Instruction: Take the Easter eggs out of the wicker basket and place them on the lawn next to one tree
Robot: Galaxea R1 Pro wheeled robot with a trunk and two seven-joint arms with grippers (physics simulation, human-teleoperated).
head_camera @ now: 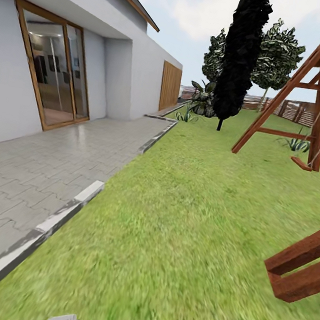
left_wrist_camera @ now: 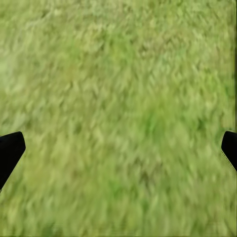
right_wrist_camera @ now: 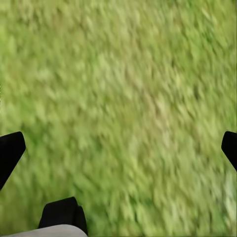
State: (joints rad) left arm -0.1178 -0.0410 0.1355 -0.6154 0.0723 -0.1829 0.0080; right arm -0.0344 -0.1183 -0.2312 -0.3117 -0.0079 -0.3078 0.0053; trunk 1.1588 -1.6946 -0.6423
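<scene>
The lawn (head_camera: 181, 224) stretching beside the paved patio (head_camera: 36, 173), wooden swing frame (head_camera: 301, 98) standing on the grass across from the patio, left gripper (left_wrist_camera: 118, 148) and right gripper (right_wrist_camera: 118, 148) both hanging spread wide over bare grass, fingers gripping nothing.

the left gripper (left_wrist_camera: 118, 150), fingertips (left_wrist_camera: 10, 148) spread wide apart, hangs over blurred green lawn (left_wrist_camera: 118, 74).

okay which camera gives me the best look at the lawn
The head view: the lawn stretches from the paved patio to the wooden swing frame and dark trees. Both wrist views show blurred close-up grass between open gripper fingertips.
</scene>
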